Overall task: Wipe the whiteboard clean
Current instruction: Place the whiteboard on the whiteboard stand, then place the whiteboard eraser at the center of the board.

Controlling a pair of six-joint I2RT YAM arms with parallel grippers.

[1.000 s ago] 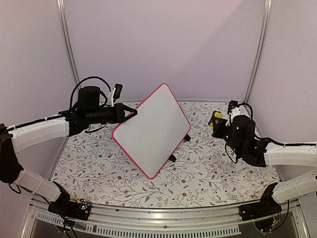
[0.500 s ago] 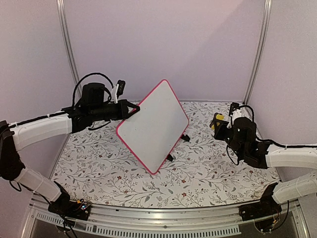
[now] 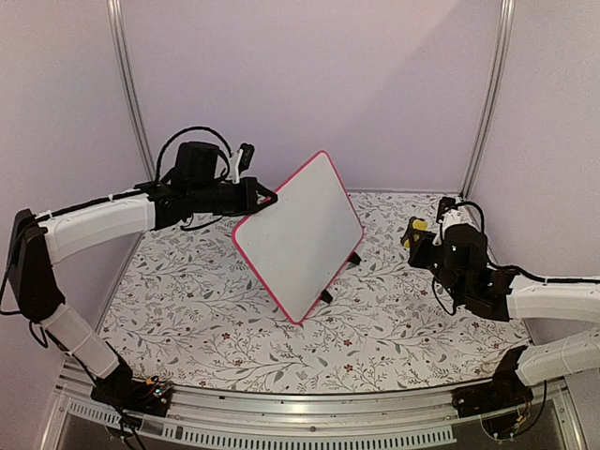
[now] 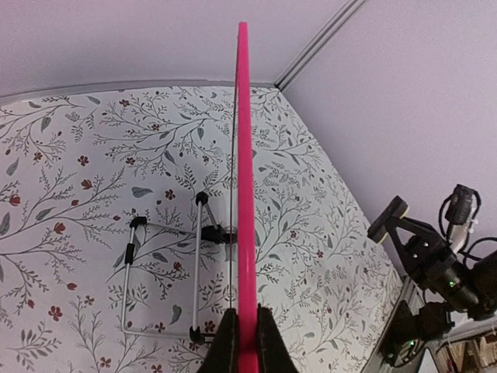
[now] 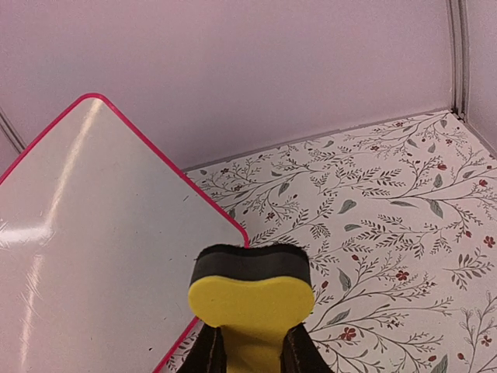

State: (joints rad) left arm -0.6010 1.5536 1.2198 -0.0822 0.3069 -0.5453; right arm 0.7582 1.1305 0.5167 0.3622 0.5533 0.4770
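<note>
The whiteboard (image 3: pixel 300 234), white with a thin pink-red frame, stands tilted in its wire stand on the flowered table, its face blank. My left gripper (image 3: pixel 265 199) is shut on its upper left edge; the left wrist view shows the pink frame (image 4: pixel 245 179) edge-on between the fingers, with the wire stand and black clip feet (image 4: pixel 138 222) behind it. Off to the right, apart from the board, my right gripper (image 3: pixel 414 232) is shut on a yellow block eraser (image 5: pixel 250 299) with a dark felt face. In the right wrist view the whiteboard (image 5: pixel 101 241) fills the left half.
The flowered tablecloth (image 3: pixel 403 319) covers the table. Plain walls close the back and sides, with metal posts (image 3: pixel 127 84) in the corners. The right arm (image 4: pixel 435 256) shows at the right of the left wrist view.
My left arm has tilted the whiteboard up and to the right. My right gripper with the eraser has shifted slightly to the right.
</note>
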